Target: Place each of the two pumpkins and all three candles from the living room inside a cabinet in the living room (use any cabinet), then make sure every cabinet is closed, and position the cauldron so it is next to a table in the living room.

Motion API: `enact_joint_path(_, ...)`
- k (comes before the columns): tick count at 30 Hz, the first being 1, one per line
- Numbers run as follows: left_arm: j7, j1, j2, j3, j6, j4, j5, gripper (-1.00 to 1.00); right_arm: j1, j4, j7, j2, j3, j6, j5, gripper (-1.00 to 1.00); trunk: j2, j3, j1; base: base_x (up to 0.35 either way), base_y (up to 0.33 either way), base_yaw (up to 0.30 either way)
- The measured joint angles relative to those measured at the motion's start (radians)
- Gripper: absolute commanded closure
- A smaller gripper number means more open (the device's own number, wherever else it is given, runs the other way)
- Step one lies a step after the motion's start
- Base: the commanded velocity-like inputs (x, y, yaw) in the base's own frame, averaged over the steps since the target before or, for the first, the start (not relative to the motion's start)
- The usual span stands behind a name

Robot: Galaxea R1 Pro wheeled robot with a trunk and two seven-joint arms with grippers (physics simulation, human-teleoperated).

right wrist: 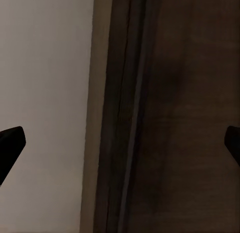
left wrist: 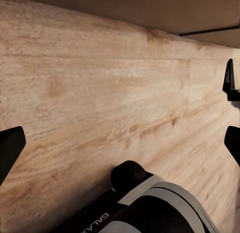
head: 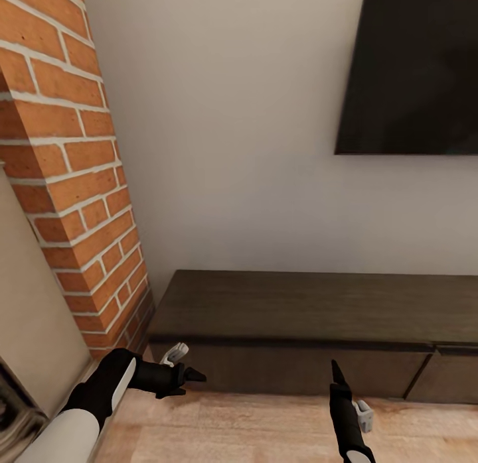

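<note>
Down low, the left claw (head: pixel 189 375) points right over the wooden floor (head: pixel 252 426), and its wrist camera shows the fingertips (left wrist: pixel 10 148) spread wide, holding nothing. The right claw (head: pixel 337 373) aims straight at the cabinet (head: pixel 312 307); its wrist view has the tips (right wrist: pixel 11 143) wide apart and empty, facing dark wood. Beyond, drawer fronts shut, right end cut off. Brick column (head: pixel 73 164) left, black screen (head: pixel 415 68) above.
</note>
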Motion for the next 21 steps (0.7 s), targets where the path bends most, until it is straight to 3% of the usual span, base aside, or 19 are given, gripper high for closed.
enact_joint_path(14,0.0,0.0,0.0,0.0,0.0,0.0,0.0,-1.0,-0.001,0.0,-0.015,0.0,0.0,0.002,0.0,-1.0,0.0,0.0,0.0,0.093,0.0,0.0)
enact_joint_path(21,0.0,0.0,0.0,0.0,0.0,0.0,0.0,-1.0,-0.003,0.0,-0.014,-0.003,0.0,0.051,0.0,-1.0,0.0,0.0,0.0,0.101,0.0,0.0)
